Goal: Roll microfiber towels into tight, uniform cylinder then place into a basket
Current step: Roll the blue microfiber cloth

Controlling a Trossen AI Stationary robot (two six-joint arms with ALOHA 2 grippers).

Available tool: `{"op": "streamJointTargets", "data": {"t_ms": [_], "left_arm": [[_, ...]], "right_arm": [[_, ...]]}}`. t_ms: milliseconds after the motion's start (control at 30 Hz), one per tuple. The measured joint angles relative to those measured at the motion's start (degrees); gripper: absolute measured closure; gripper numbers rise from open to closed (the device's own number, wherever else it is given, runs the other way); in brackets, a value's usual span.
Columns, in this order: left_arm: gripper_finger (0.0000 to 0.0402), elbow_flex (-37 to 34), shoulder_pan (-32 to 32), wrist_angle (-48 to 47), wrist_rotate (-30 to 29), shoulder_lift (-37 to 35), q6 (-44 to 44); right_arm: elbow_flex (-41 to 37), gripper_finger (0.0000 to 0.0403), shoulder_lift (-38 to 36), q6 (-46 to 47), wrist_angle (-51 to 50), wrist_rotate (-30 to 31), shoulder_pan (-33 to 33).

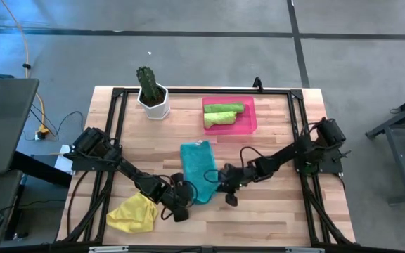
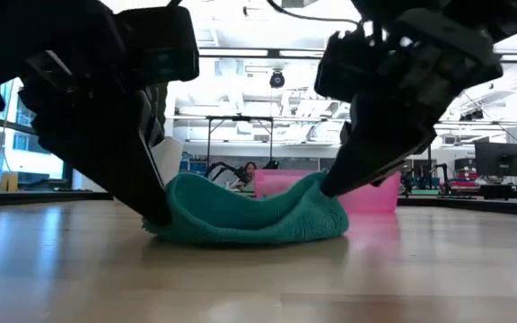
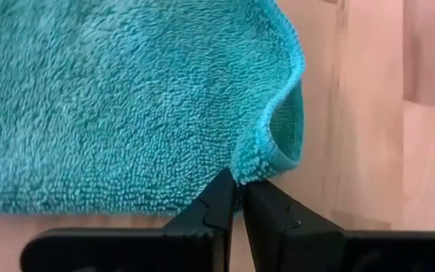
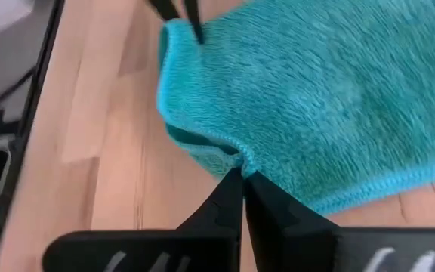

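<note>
I've got the left gripper (image 3: 239, 198) pinched on the teal towel's (image 1: 198, 169) near hem, right gripper (image 4: 242, 189) pinching the same hem from the other side (both low at the table's front middle). Yellow towel (image 1: 132, 213) sits loose at front left. Pink basket (image 1: 249, 126) at the back holds two rolled lime towels (image 1: 223, 114); cactus pot (image 1: 152, 102) stands beside it
</note>
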Motion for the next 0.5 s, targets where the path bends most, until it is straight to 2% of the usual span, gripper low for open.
{"op": "streamJointTargets", "data": {"t_ms": [200, 367, 500], "left_arm": [[0.0382, 0.2, -0.4, -1.8, -0.4, -0.9, -7.5], [0.0383, 0.2, -0.6, -6.3, -0.4, -1.8, -16.6], [0.0383, 0.1, -0.6, -8.5, -0.2, -2.1, -22.0]], "right_arm": [[0.0, 0.0403, 0.1, 9.6, -3.9, -0.5, -0.6], [0.0, 0.0403, 0.1, 13.6, -4.7, -0.1, -0.6], [0.0, 0.0403, 0.1, 15.9, -4.7, 4.8, -0.6]]}}
